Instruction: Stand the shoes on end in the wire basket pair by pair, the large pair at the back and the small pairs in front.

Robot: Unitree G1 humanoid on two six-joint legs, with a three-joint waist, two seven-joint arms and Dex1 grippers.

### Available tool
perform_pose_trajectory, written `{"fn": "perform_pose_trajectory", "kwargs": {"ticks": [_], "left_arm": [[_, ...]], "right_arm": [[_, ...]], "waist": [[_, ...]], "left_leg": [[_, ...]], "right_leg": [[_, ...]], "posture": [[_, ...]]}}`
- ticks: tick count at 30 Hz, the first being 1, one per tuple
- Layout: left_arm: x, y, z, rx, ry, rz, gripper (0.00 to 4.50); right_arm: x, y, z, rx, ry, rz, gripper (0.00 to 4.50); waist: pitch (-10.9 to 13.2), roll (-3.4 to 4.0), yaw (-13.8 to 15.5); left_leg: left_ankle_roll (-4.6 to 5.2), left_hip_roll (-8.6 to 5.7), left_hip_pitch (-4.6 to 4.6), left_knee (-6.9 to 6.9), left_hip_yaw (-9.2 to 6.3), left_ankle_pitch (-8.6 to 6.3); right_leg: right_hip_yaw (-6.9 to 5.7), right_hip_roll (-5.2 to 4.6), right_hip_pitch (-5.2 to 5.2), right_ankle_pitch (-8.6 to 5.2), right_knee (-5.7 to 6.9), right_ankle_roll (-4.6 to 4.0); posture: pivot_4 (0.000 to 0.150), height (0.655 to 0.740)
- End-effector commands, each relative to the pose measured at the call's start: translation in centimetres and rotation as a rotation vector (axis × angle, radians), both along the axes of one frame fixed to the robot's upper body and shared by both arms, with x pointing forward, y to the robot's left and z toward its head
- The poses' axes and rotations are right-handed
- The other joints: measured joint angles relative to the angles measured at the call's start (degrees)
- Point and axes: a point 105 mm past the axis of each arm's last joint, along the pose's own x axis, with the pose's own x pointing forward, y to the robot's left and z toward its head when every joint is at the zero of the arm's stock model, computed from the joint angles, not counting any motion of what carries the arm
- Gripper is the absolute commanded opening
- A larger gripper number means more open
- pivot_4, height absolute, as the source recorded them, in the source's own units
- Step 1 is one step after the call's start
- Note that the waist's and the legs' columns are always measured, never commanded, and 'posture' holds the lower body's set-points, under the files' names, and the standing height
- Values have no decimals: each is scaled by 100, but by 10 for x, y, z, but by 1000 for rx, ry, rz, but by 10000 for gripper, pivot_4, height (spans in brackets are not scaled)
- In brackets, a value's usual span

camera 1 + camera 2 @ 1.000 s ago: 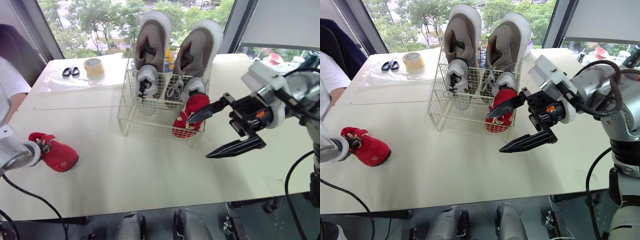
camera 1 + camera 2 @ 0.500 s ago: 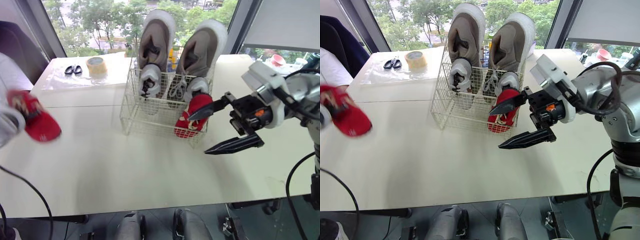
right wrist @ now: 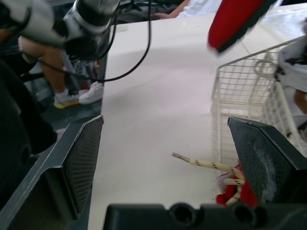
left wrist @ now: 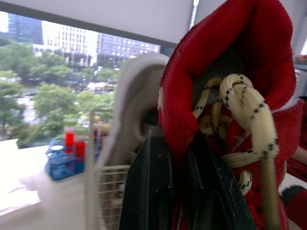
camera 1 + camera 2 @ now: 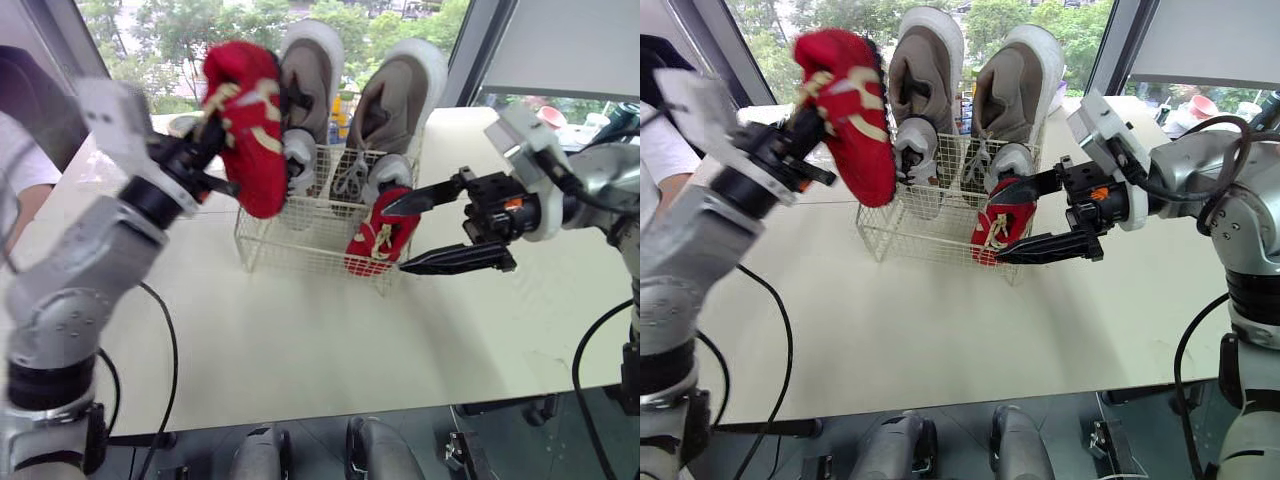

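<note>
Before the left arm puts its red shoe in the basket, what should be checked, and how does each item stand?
1. Left claw grips held red shoe: ok.
2. Wire basket front-left slot free: ok.
3. Basketed red shoe standing front right: ok.
4. Its lace inside the wire: not ok, pokes out.
5. Right claw open, away from left slot: ok.
6. Large pair at back: ok.

Red cloth shoe, matt wire basket

Pale cream rectangular table, tall windows with dark slanted frames, green trees outside, grey roller blind, daylight
</note>
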Motion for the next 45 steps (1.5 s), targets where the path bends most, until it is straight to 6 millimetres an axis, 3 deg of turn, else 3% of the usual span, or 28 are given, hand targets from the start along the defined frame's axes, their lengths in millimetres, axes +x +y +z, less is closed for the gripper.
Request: {"fn": "perform_pose_trajectory", "kwargs": {"ticks": [1, 5, 10, 18, 23, 27, 32, 34, 40, 45], "left_arm": [[0, -13, 10, 57, -143, 16, 184], [8, -20, -9, 78, -171, 122, 184], [16, -22, -51, 148, -144, 186, 184], [11, -16, -88, 161, -49, 247, 184], [9, -6, -95, 113, 21, 260, 184], [3, 2, -89, 103, 28, 244, 15900], [-12, 4, -94, 198, 124, 136, 41380], [-23, 4, -95, 197, 175, 55, 41380], [-45, 31, -88, 182, 310, -99, 41380], [-55, 56, -73, 133, 381, -157, 41380]], "right_arm": [[-6, -1, 12, 24, -41, -9, 45000], [-13, -3, 14, 22, -33, -35, 45000], [-15, -3, 16, 28, -32, -50, 45000], [-14, -2, 16, 40, -31, -59, 45000], [-11, -2, 14, 48, -25, -57, 45000], [-10, -1, 13, 48, -18, -50, 45000], [-11, 0, 7, 39, -3, -38, 45000], [-12, 1, 5, 43, 4, -34, 45000], [-21, 7, 4, 167, 81, -10, 45000], [-21, 4, -19, 238, 166, -102, 45000]], "waist": [[0, 0, -5], [-1, 1, -8], [-1, 1, -10], [-4, 2, -15], [-5, 2, -17], [-4, 2, -20], [-4, 1, -21], [-3, 3, -21], [-3, 1, -25], [-5, -4, -10]], "left_leg": [[0, 0, -1, 1, 0, 0], [7, 4, -2, 1, -11, -4], [9, 8, 2, 1, -12, -4], [14, 16, 3, 5, -18, -6], [15, 17, 4, 5, -18, -6], [15, 18, 3, 5, -19, -7], [15, 17, 1, 5, -21, -7], [17, 17, 1, 5, -20, -8], [16, 21, 1, 5, -25, -8], [15, 19, 1, 5, -32, -7]], "right_leg": [[0, 0, 0, 0, -1, 0], [2, -3, -4, 0, -1, 1], [1, -4, -2, 1, 2, 1], [1, -11, -1, 0, 6, 0], [1, -10, -2, 0, 8, 0], [1, -9, -5, 0, 10, 0], [-1, -10, -5, -1, 9, 1], [0, -12, -5, -1, 8, 1], [-3, -6, -8, -2, 12, 0], [-5, -9, 2, -3, 11, 2]], "posture": [[1500, 7400], [1500, 7400], [1500, 7400], [1500, 7400], [1500, 7400], [1500, 7400], [1500, 7400], [1500, 7400], [1500, 7400], [1500, 7400]]}}
